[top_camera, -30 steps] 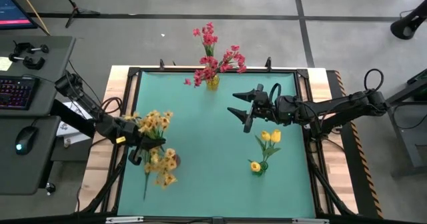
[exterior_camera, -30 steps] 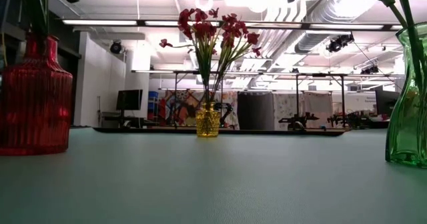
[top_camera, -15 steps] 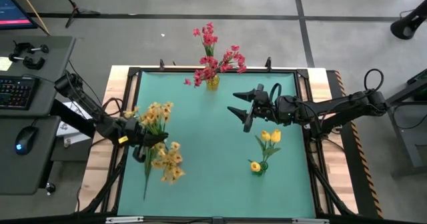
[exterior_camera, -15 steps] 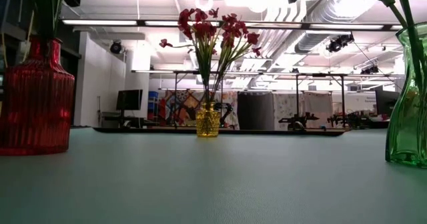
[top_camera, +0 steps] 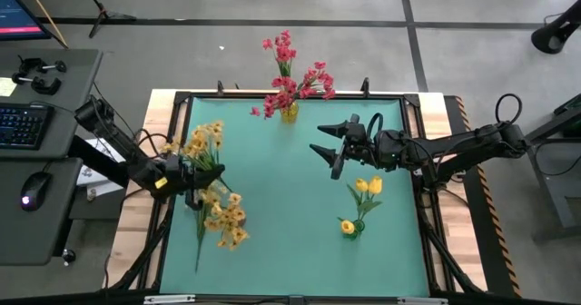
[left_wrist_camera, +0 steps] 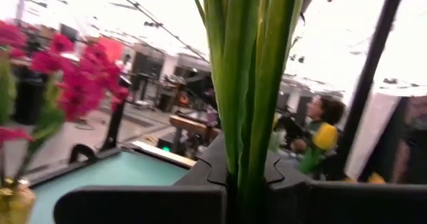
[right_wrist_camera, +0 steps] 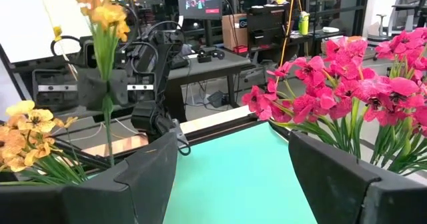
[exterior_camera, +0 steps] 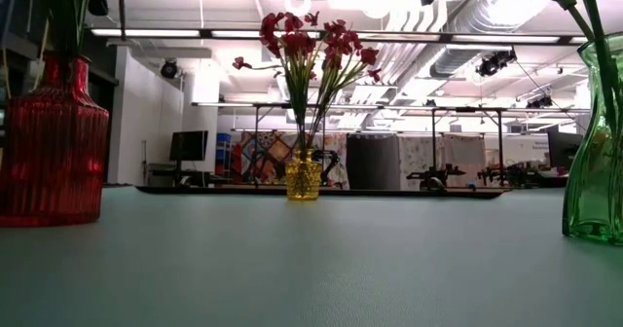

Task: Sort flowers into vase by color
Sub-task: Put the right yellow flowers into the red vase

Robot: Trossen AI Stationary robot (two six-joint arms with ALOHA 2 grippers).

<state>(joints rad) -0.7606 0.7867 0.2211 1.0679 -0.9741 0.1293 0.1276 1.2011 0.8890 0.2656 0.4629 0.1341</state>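
- The worktop (top_camera: 300,205), a green mat in a dark frame, carries three vases well apart from one another.
- The red-pink flowers (top_camera: 292,73) already stand in the yellow vase (exterior_camera: 303,176) at the far edge, so that colour looks done.
- The orange-yellow flowers (top_camera: 222,216) fill the red vase (exterior_camera: 51,142) at the near left; one more spray of them (top_camera: 201,142) is up in the left hand (top_camera: 186,180).
- The yellow tulip buds (top_camera: 363,196) sit in the green vase (exterior_camera: 596,152) at the near right, seemingly sorted too.
- The left hand is clamped shut on that spray's green stems (left_wrist_camera: 243,84), held beside the red vase and above it; from overhead it is hard to tell whether the stem ends are already in the neck.
- The right hand (top_camera: 329,151) hangs over the middle of the worktop with its fingers spread wide and nothing in them.
- My reading: a loose spray still lies on the mat at the near left, so seating this spray and that one seems left.
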